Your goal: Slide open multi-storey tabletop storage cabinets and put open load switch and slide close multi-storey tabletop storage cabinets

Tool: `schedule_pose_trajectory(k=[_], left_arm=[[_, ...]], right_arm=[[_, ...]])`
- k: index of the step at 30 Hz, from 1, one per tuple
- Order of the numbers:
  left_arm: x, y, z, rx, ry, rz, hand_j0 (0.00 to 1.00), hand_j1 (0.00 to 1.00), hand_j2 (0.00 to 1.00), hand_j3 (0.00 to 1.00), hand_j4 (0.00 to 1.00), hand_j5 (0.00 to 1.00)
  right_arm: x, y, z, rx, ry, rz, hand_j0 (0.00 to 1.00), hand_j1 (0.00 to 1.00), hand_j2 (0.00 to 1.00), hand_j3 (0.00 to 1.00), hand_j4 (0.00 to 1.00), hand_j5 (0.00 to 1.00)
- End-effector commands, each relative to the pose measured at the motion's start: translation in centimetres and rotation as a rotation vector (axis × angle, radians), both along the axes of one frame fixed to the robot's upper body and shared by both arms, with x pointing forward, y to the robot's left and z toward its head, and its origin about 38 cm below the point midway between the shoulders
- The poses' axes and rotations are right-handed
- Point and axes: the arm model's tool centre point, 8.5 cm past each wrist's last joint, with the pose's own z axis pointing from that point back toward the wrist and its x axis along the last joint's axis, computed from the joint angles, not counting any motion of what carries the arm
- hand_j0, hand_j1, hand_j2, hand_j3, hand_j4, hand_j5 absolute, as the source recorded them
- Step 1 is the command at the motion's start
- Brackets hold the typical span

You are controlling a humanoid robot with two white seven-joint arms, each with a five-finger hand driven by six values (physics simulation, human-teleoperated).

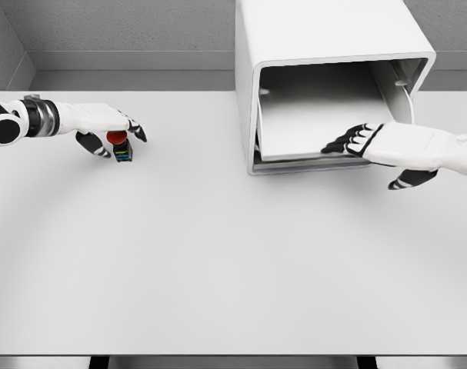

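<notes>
A white storage cabinet (325,46) stands at the back of the table, right of the middle, with its front open and a pale drawer tray (318,127) showing inside. My right hand (356,142) lies flat on the tray's front edge, fingers extended, holding nothing. At the left, the load switch (121,146), a small dark block with a red round top, stands on the table. My left hand (114,134) is around it, thumb on the near side and fingers over the far side, not yet closed on the switch.
The white table (218,261) stretches wide in front of both hands. Its front edge runs along the bottom of the view. A grey wall rises behind the cabinet.
</notes>
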Motion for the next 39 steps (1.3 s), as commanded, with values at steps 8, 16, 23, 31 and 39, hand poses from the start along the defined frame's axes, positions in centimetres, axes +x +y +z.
schedule_pose_trajectory(k=[8,16,23,31,39], left_arm=[[0.0,0.1,0.1,-0.005,-0.001,0.004,0.53,0.53,0.53,0.53,0.53,0.53],[-0.1,0.2,0.6,-0.006,-0.011,-0.001,0.51,0.51,0.51,0.51,0.51,0.51],[-1.1,0.8,3.9,-0.043,-0.074,-0.043,0.41,0.41,0.41,0.41,0.41,0.41],[-2.9,-0.9,6.2,-0.080,-0.119,-0.138,0.41,0.41,0.41,0.41,0.41,0.41],[-5.3,-6.1,8.7,-0.125,-0.181,-0.318,0.41,0.41,0.41,0.41,0.41,0.41]], right_arm=[[-1.2,-1.2,1.5,-0.038,-0.053,0.060,1.00,1.00,1.00,1.00,1.00,1.00],[-2.1,-2.8,1.2,-0.022,-0.028,0.026,1.00,1.00,1.00,1.00,1.00,1.00],[-2.4,-3.8,2.3,0.033,-0.045,-0.008,1.00,1.00,1.00,1.00,1.00,1.00],[-3.7,-7.0,5.4,0.153,-0.067,-0.081,1.00,1.00,1.00,1.00,1.00,1.00],[-5.9,-10.0,4.9,0.239,-0.037,-0.169,0.90,0.90,0.90,0.90,0.90,0.90]])
